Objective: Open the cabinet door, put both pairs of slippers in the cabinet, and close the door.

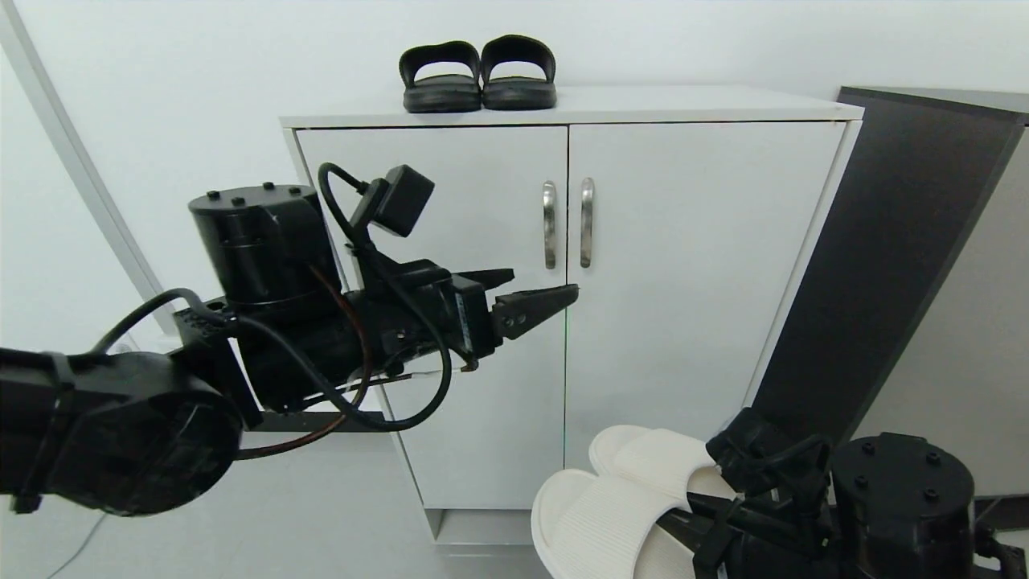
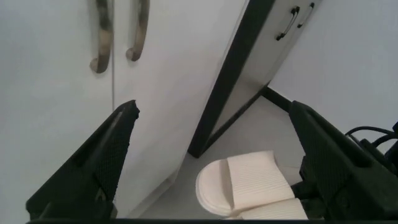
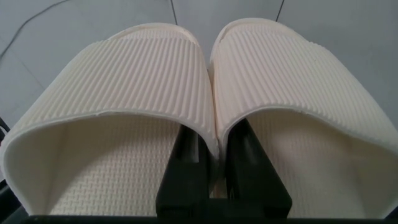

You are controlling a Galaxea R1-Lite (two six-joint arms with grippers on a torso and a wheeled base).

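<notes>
white slippers [image 3: 137, 81] pinched by right fingers [image 3: 249, 171]; left fingers [image 2: 106, 158] spread before cabinet handles [image 1: 550, 224].

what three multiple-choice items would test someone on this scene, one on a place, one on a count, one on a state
1. Where are the black slippers?
A. on top of the cabinet
B. on the floor
C. inside the cabinet

2. How many handles do its doors carry?
A. one
B. two
C. four

3. The doors are:
A. both shut
B. one open
C. both open

Key:
1 A, the pair sits side by side on the cabinet's top.
2 B, one bar is on each door beside the middle seam.
3 A, both panels lie flush with no gap.
</notes>
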